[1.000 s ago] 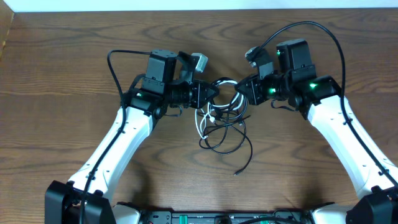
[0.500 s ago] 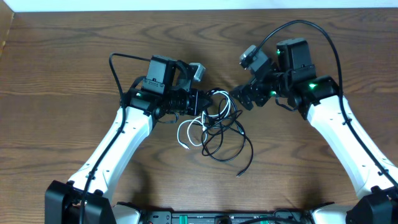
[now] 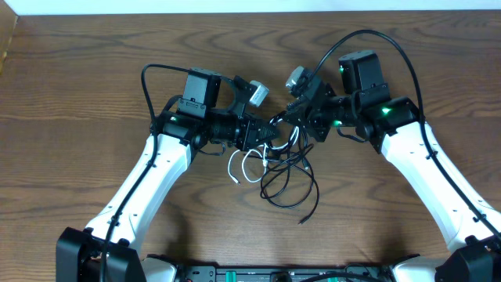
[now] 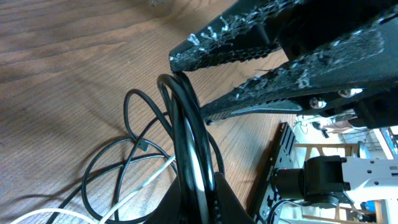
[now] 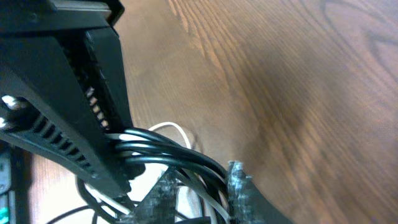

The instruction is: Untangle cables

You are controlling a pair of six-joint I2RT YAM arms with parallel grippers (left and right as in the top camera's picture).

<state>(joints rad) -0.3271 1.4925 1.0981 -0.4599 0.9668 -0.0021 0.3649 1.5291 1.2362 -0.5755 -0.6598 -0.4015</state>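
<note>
The left gripper (image 3: 264, 133) and the right gripper (image 3: 283, 119) are held close together above the middle of the table (image 3: 78, 78), their tips almost touching. One bundle of black cable (image 3: 293, 190) strands is pinched by the left gripper, and the right one is closing on it. In the right wrist view it is seen lying between the still-open right fingers (image 5: 239, 186) and, just beside them, clamped between the left fingers (image 5: 93, 81). The rest of the black cable is laid in loose loops on the table below the grippers, and its plug end (image 3: 301, 222) is nearest to the robot. The white cable (image 3: 235, 166) is curled on the left side of these loops and partly crossed with them. Whether a white strand is pinched too cannot be told.
</note>
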